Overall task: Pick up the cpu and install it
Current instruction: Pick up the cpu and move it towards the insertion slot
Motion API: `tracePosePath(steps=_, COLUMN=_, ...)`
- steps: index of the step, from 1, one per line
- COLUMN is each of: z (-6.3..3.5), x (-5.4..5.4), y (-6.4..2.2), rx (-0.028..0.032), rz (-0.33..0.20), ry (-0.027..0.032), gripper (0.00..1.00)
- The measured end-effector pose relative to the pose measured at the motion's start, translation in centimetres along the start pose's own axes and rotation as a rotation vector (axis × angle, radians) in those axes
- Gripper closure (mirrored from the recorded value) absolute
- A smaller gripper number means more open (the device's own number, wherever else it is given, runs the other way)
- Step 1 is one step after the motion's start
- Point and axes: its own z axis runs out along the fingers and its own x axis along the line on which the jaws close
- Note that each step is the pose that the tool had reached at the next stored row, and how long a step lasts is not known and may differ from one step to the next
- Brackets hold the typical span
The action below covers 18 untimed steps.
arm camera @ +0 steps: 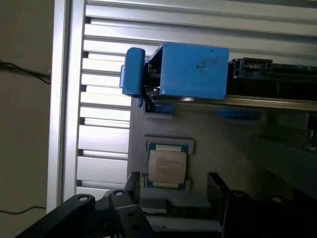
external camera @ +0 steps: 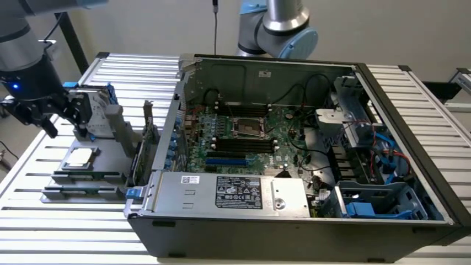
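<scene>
The cpu (external camera: 80,157) (arm camera: 167,166), a small flat square chip with a silvery top, lies in a recess of the grey holder (external camera: 103,165) at the exterior view's left. My gripper (external camera: 65,122) hangs above and a little behind the chip, open, holding nothing. In the wrist view the two black fingers (arm camera: 133,184) stand apart on either side of the chip, clear of it. The open computer case (external camera: 294,149) shows its motherboard with the bare cpu socket (external camera: 249,127) in the middle.
A silver hard drive in a blue bracket (external camera: 96,107) (arm camera: 190,69) stands upright on the holder just beyond the chip. Memory sticks (external camera: 85,178) lie in slots at the holder's front. A second arm (external camera: 276,27) rises behind the case. Slatted aluminium table (external camera: 74,226) all around.
</scene>
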Motion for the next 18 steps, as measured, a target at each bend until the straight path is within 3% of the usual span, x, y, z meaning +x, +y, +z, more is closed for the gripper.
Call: tracePosePath(steps=18, z=3.28, x=0.4, y=-0.04, rx=0.0000, rz=0.000, ry=-0.0001, gripper=0.35)
